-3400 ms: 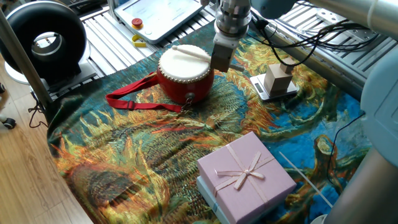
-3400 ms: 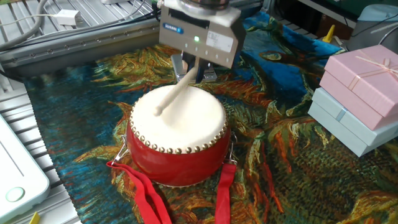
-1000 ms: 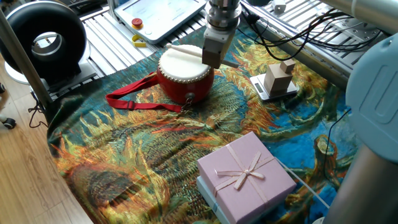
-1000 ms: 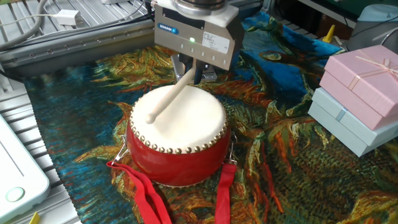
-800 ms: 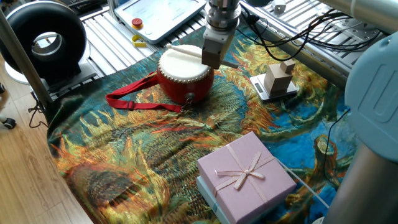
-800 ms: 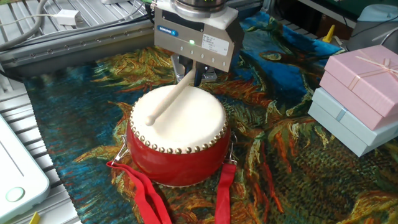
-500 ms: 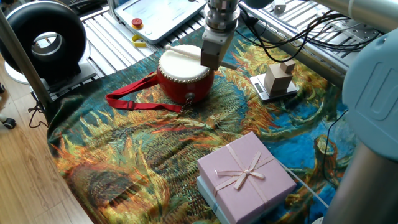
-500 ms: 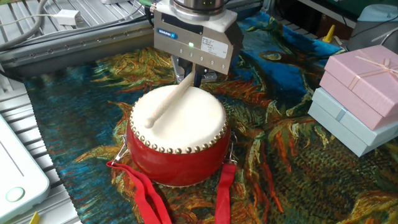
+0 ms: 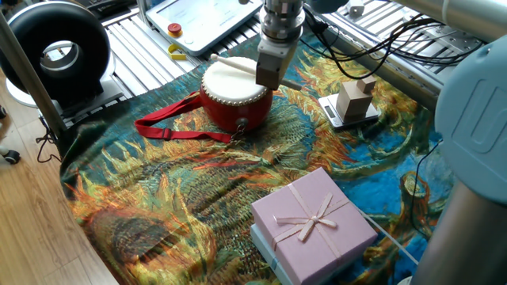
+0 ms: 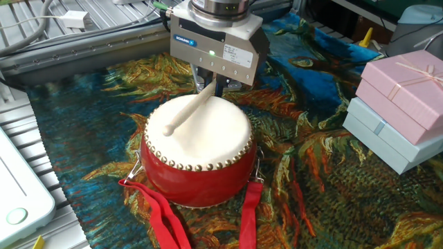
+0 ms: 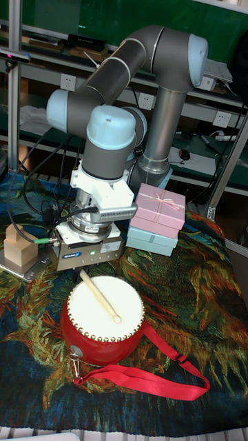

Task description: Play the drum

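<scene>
The drum (image 9: pixel 235 96) is a small red barrel with a cream skin, and it stands on the patterned cloth at the back of the table. It also shows as the drum (image 10: pixel 201 155) and the drum (image 11: pixel 103 329). My gripper (image 10: pixel 210 87) hangs just behind the drum's far rim, shut on the end of a pale wooden drumstick (image 10: pixel 187 111). The drumstick (image 11: pixel 100 298) slants down over the skin, its tip past the middle. Whether the tip touches the skin I cannot tell. In one fixed view the gripper (image 9: pixel 268 77) covers the drum's right rim.
The drum's red strap (image 9: pixel 170 127) trails left across the cloth. A lilac gift box (image 9: pixel 313 220) on a pale blue box sits at the front right. A wooden block (image 9: pixel 354 101) rests on a small scale right of the drum. A black round device (image 9: pixel 55 51) stands at the far left.
The gripper has shifted slightly sideways. The stick's tip dipped towards the skin half a second ago and now sits a little higher. The drum has not moved.
</scene>
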`<state>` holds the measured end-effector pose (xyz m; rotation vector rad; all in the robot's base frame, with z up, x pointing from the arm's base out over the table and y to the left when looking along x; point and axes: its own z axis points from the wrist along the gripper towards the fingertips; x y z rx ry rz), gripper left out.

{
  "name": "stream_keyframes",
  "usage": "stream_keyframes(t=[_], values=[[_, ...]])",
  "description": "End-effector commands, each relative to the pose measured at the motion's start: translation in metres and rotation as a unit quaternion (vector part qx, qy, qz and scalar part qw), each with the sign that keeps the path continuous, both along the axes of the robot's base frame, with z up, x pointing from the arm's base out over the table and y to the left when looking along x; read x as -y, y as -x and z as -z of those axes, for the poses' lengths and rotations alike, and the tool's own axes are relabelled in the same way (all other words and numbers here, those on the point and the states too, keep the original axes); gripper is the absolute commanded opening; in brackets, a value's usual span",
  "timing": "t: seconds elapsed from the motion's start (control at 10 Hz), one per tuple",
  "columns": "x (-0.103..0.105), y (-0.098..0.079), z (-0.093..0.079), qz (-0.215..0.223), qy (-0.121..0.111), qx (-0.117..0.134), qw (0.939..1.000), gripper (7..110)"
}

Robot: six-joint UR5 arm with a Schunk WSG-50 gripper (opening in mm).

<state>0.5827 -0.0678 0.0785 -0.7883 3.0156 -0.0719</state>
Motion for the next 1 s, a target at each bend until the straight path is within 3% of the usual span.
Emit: stream_keyframes(t=[0.0, 0.1, 0.7, 0.8, 0.9], values=[[-0.0008, -0.001, -0.0003, -0.003, -0.004, 0.002, 1.0, 7], [-0.0009, -0.0004, -0.0006, -0.004, -0.004, 0.001, 1.0, 22], [0.0002, 0.0035, -0.0037, -0.012, 0.0, -0.002, 0.9999, 22], [0.0003, 0.0033, -0.0041, -0.017, 0.001, -0.001, 0.9999, 44], [0.0001, 0.0022, -0.0048, -0.024, 0.0, 0.002, 0.9997, 44]])
